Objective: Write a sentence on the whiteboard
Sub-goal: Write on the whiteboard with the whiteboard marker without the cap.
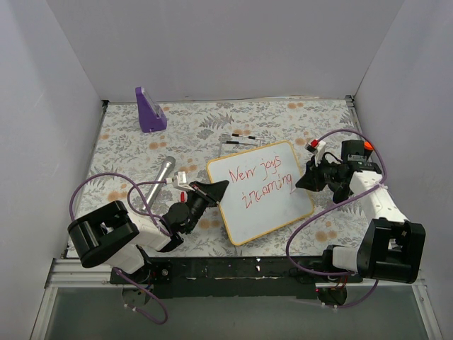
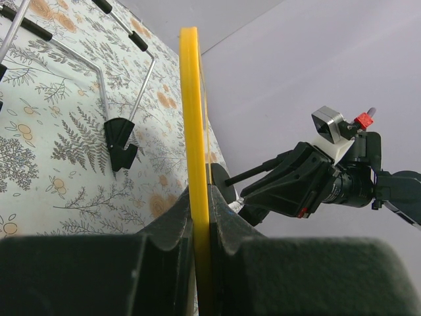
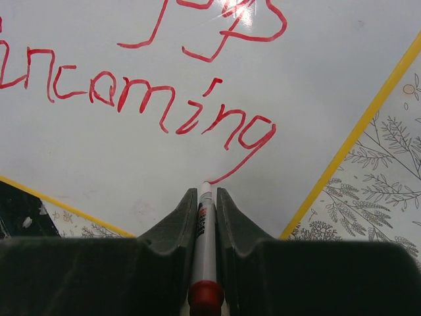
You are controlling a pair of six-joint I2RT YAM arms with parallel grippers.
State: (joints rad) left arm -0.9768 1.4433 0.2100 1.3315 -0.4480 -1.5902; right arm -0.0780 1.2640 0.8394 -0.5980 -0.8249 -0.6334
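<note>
R gripper [image 3: 206, 197] clamped on red marker [image 3: 205, 227], tip just ahead, at the tail of the sentence's [image 3: 164, 105] last "g". L gripper [image 2: 200, 197] pinched on whiteboard [image 1: 269, 212] frame; board sits btwn the two. Best: lift tip straight off, no drag, w/ L grip firm.

Overhead view looks down; both wrist views closely share the whiteboard [image 1: 269, 212].
</note>
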